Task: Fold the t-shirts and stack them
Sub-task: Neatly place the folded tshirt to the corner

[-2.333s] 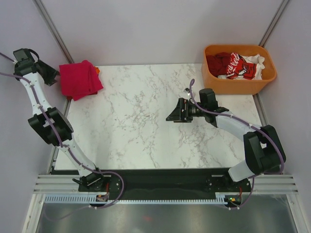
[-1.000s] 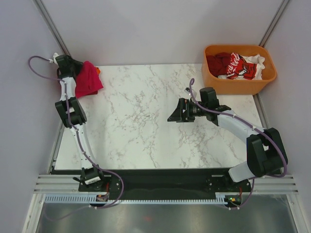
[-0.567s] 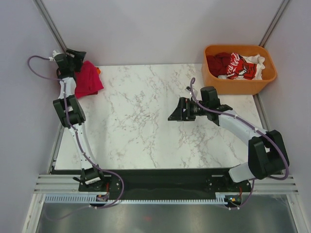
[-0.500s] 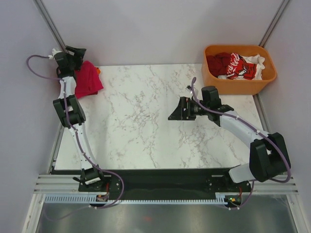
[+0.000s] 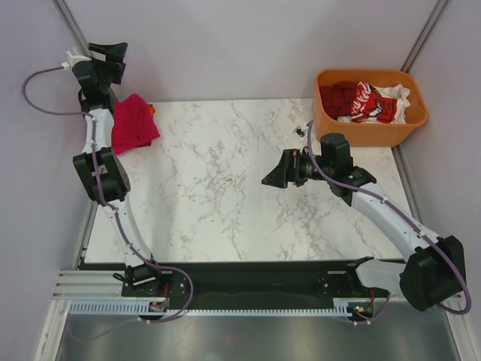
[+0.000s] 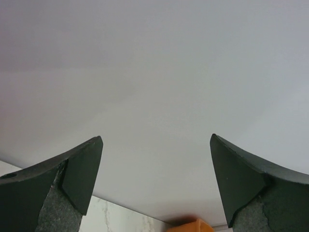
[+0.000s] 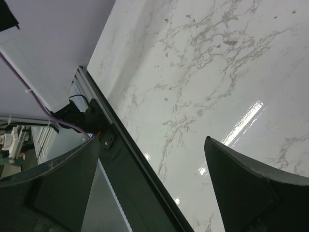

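A crimson t-shirt [image 5: 135, 124] lies folded into a compact, slightly rumpled block at the far left corner of the marble table [image 5: 225, 195]. More t-shirts [image 5: 364, 101], dark red, white, and red with white print, sit bunched in the orange tub [image 5: 372, 135] at the far right. The left gripper [image 5: 107, 54] hangs above and beyond the folded shirt, jaws spread wide on nothing; a second ago it was down at the shirt's left edge. The right gripper [image 5: 272, 174] hovers over mid-table, wide open and empty, as before.
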### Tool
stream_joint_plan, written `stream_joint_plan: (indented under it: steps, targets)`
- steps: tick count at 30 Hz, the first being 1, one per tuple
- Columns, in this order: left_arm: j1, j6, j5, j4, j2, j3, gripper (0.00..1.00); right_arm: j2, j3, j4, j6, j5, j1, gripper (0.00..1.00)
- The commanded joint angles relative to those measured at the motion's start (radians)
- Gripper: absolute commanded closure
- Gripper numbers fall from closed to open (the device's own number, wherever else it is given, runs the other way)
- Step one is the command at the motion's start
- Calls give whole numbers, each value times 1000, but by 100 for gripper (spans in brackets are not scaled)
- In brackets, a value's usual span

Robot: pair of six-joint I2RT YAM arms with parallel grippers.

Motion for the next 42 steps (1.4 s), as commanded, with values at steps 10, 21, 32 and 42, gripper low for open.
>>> stream_joint_plan:
  steps: [10,21,32,42]
  targets:
    - [-113,-53,54,115,-558,-724,0,-127,32,-150,-60,171,40,2]
    - [-403,619,-209,-139,-1231,-1218,0,-265,35,-217,0,254,66,2]
    - [-562,827,-527,-435,-1863,-1459,0,-323,47,-200,-4,331,79,2]
    - [-562,864,-533,-480,-1934,-1522,0,-323,64,-195,8,386,79,2]
